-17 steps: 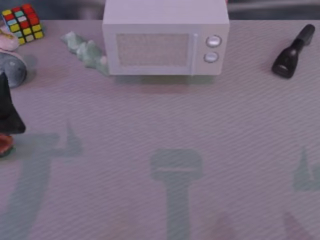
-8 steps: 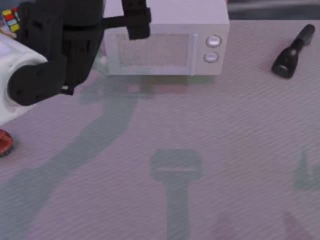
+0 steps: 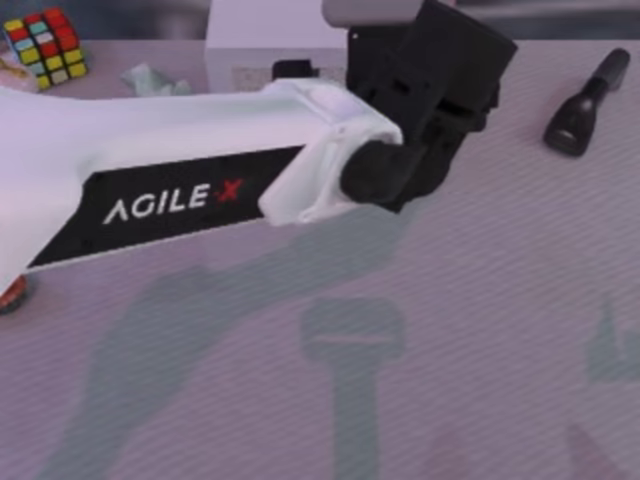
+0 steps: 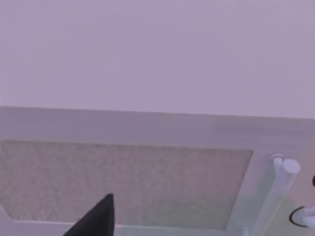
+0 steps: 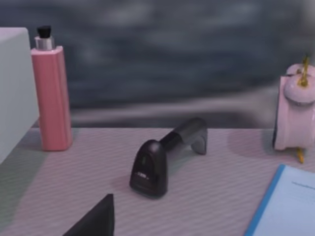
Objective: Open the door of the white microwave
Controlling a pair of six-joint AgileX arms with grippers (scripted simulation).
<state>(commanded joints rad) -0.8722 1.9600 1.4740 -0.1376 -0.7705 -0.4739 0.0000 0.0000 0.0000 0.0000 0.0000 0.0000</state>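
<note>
1 boxy white microwave, speckled mesh door, cylindrical handle

black scanner lies mid-table — pink bottle upright | blue-edged sheet at edge

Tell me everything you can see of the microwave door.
The door is a flat white panel on the front of the white microwave. It has a wide speckled grey mesh window and a thin pale bar handle standing off one edge. It looks shut, flush with the front. Nothing visibly touches it. From above, the left arm hides it.
</note>
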